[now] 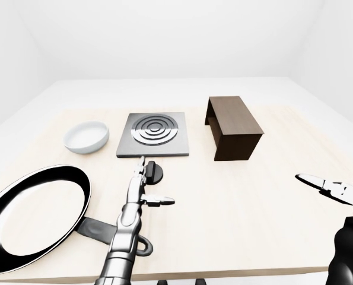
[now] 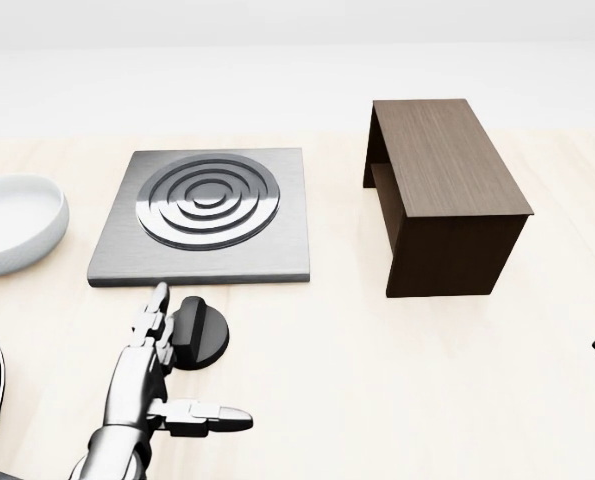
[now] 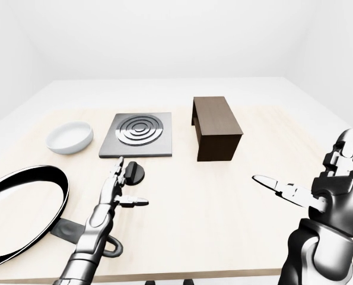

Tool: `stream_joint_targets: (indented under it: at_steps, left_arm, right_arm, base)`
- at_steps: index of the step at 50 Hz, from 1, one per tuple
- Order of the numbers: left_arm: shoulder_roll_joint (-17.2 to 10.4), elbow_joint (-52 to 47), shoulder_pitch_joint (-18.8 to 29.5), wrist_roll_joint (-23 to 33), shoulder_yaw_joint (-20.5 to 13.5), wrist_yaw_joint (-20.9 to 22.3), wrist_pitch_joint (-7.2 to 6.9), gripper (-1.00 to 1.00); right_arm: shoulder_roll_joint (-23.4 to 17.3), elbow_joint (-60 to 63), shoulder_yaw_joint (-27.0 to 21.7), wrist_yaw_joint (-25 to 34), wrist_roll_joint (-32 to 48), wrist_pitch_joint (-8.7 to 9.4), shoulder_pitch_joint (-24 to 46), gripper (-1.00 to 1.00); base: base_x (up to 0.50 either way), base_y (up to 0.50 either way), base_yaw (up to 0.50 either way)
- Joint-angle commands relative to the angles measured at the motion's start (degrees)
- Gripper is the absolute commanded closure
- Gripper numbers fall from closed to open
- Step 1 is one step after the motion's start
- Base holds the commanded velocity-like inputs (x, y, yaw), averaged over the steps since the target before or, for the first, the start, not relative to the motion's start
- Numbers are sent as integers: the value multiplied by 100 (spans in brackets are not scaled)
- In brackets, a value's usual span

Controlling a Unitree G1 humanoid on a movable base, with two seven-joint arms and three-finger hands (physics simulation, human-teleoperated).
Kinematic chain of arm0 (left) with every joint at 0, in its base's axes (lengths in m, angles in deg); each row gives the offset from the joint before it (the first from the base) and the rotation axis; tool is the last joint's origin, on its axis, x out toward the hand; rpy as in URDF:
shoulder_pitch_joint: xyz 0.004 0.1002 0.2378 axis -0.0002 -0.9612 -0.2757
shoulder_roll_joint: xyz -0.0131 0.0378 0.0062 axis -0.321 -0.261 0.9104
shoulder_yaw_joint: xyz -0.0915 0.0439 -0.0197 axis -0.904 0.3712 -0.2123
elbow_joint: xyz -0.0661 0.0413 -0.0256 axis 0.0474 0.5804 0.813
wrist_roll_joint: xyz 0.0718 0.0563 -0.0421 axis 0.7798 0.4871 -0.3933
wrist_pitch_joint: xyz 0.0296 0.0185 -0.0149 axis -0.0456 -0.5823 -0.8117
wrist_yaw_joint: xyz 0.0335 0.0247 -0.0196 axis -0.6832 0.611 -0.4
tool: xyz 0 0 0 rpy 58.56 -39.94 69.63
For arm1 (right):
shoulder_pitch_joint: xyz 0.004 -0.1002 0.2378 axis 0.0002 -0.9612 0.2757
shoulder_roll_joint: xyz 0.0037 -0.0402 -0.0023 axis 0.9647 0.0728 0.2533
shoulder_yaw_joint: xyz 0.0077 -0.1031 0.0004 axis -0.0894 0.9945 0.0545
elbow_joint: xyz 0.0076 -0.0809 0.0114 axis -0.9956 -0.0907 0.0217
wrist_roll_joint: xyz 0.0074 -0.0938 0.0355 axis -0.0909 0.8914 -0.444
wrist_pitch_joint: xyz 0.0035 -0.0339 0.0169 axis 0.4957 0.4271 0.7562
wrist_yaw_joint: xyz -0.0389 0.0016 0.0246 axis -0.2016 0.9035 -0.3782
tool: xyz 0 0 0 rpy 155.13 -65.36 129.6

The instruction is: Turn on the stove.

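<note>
The grey stove plate [image 2: 202,215] with ring burner lies on the pale wooden table [image 2: 377,380], left of centre in the head view. Its black knob [image 2: 199,330] sits on the table just below the plate. My left hand [image 2: 167,375] is open, fingers stretched toward the plate, fingertips [image 2: 158,300] beside the knob's left edge, thumb pointing right. My right hand [image 3: 295,193] is open and empty at the right of the right-eye view, well away from the knob.
A dark wooden box-shaped stand [image 2: 442,195] is right of the stove. A white bowl [image 2: 12,222] lies left of it. A black frying pan [image 1: 34,214] sits at the lower left, its handle [image 1: 114,233] under my left forearm.
</note>
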Motion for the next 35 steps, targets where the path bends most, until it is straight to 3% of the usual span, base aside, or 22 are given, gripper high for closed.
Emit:
stream_joint_targets:
  at_steps: [1, 14, 35]
  left_arm:
    - [36, 153, 27, -24, 48, 47, 0, -100]
    - [92, 609, 46, 48, 134, 172, 0, -100]
    - [216, 312, -236, 219, 343, 208, 0, -100]
  right_arm:
    - [-2, -4, -2, -4, -7, 0, -3, -100]
    - [-1, -54, -22, -9, -24, 0, -13, -100]
    - [4, 8, -15, -33, -23, 0, -5, -100]
  base:
    - [0, 0, 0]
    - [0, 0, 0]
    - [0, 0, 0]
